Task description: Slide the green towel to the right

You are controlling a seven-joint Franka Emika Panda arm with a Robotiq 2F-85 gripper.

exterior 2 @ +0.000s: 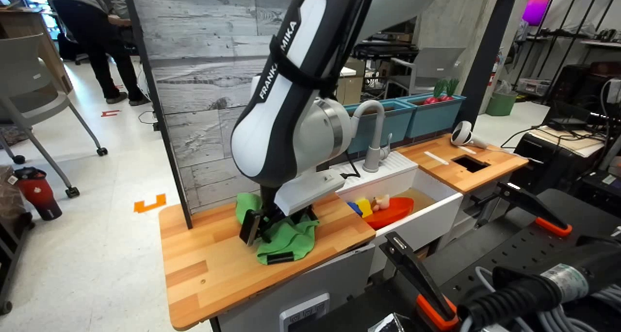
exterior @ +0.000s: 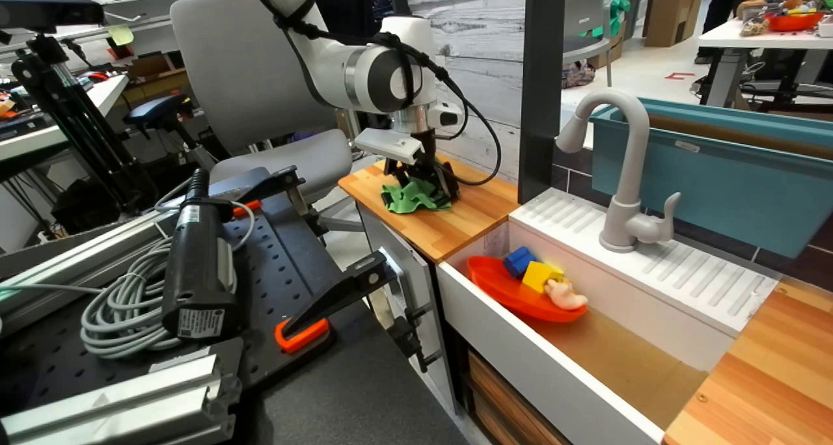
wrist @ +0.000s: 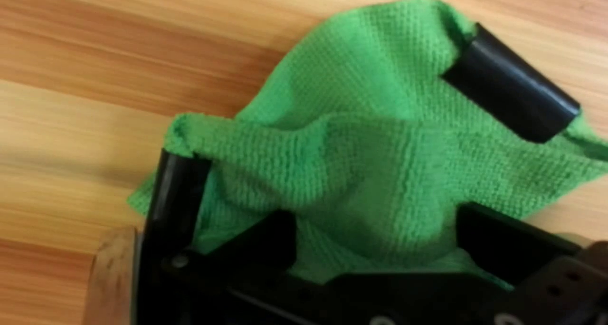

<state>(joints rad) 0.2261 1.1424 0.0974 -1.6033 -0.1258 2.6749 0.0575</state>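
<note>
The green towel [exterior: 416, 196] lies crumpled on the wooden counter, left of the sink in an exterior view; it also shows in an exterior view [exterior 2: 291, 237] and the wrist view [wrist: 361, 163]. My black fingertips sit at its edges, one [wrist: 515, 85] at the upper right and one [wrist: 179, 192] at the left in the wrist view. My gripper [wrist: 377, 225] points down right over the towel. Its two fingers are wide apart, with bunched towel between and below them. The fingertips hide part of the cloth; I cannot tell whether they press into it.
The white sink [exterior: 520, 360] adjoins the counter [exterior 2: 204, 254]. It holds a red dish [exterior: 501, 289], a blue block [exterior: 520, 261], a yellow block [exterior: 541, 276] and a pale toy [exterior: 565, 294]. A grey faucet [exterior: 628, 172] and wood-look wall panel [exterior 2: 204, 79] stand behind.
</note>
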